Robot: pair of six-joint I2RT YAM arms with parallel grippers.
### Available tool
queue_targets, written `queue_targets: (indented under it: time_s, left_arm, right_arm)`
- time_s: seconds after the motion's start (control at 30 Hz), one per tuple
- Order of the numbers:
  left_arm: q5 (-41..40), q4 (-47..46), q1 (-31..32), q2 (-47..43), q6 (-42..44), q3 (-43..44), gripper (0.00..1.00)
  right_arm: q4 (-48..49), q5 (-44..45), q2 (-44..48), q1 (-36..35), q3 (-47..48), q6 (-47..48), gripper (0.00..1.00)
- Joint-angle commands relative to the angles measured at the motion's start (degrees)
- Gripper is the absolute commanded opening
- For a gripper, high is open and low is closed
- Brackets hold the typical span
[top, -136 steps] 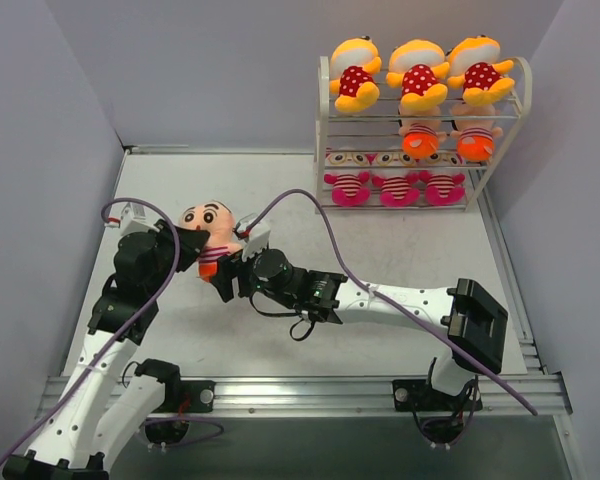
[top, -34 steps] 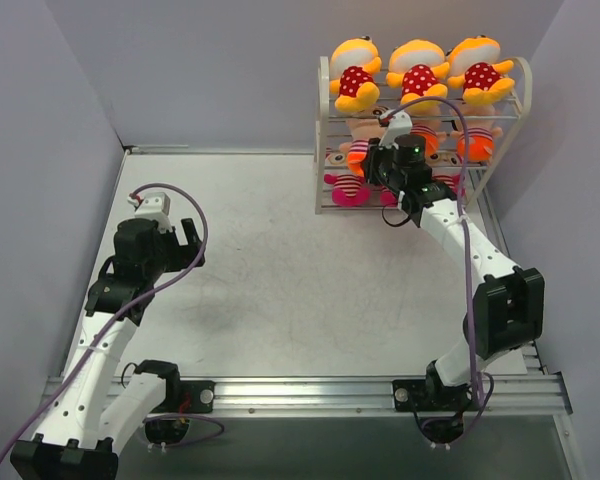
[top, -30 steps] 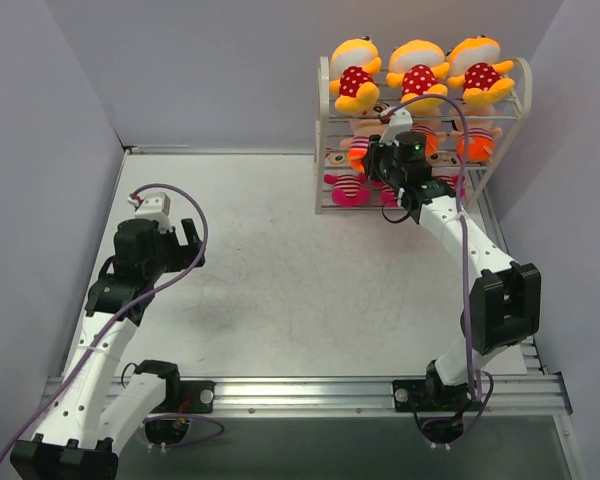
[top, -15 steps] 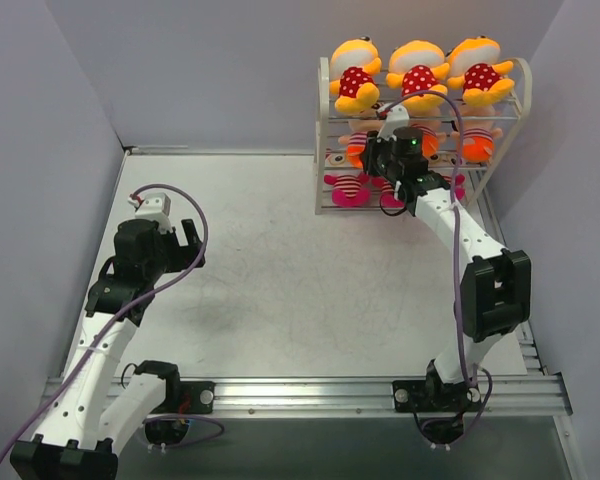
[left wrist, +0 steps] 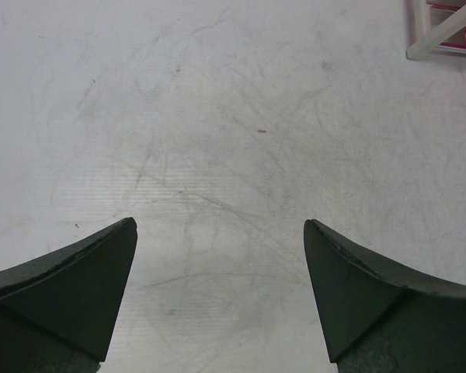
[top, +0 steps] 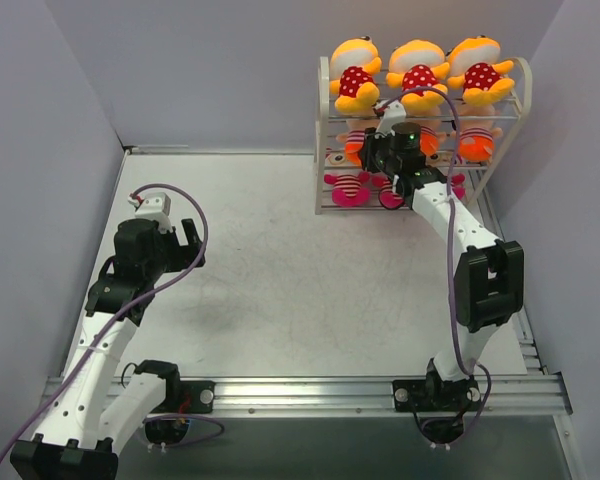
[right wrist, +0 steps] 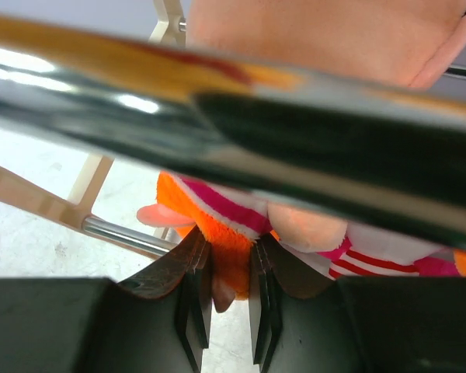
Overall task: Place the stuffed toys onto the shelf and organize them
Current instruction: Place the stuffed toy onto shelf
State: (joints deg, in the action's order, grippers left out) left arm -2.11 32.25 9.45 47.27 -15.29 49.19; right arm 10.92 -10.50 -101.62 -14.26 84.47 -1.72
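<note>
The white wire shelf (top: pixel 323 130) stands at the back right. Three yellow-orange stuffed toys (top: pixel 417 72) sit on its top tier and pink-striped ones (top: pixel 348 186) on the bottom tier. My right gripper (top: pixel 372 152) reaches into the left end of the middle tier, shut on the orange bottom of a peach-faced toy (top: pixel 356 148), beside another peach-faced toy (top: pixel 475 145). In the right wrist view the gripper (right wrist: pixel 229 249) pinches that orange plush (right wrist: pixel 225 225) just above a shelf rod (right wrist: pixel 124 235). My left gripper (top: pixel 190 245) hangs open over the bare table at the left, its jaws (left wrist: pixel 220 225) with nothing between them.
Grey walls close in the table on the left, back and right. A metal rail (top: pixel 300 385) runs along the near edge by the arm bases. A purple cable (top: pixel 460 290) trails along the right arm. One foot of the shelf (left wrist: pixel 443 31) shows in the left wrist view.
The right gripper has carried the peach-faced toy from the left of the table to the shelf and, over the last second, edged it further into the middle tier. The left arm has let go of the toy and moved a little.
</note>
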Motion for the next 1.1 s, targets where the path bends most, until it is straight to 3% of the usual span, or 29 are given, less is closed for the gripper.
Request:
queue_targets:
  time_s: [0.0, 0.33, 0.67, 1.07]
  left_arm:
    - [0.70, -1.93, 0.30, -0.33, 0.87, 0.03, 0.97]
    - [0.97, -2.10, 0.39, -0.33, 0.87, -0.15, 0.97]
    - [1.23, -2.10, 0.39, -0.42, 0.96, -0.15, 0.97]
    - [1.58, -2.02, 0.30, -0.95, 0.96, -0.32, 0.97]
  right_arm:
    - [2.35, -1.54, -0.06, 0.37, 2.72, 1.19, 0.05]
    - [2.53, -1.01, -1.03, 0.64, 2.90, 1.19, 0.21]
    - [2.44, -0.22, -0.07, 0.81, 3.16, 1.10, 0.52]
    - [1.56, 1.71, 2.04, 0.82, 2.37, -0.57, 0.68]
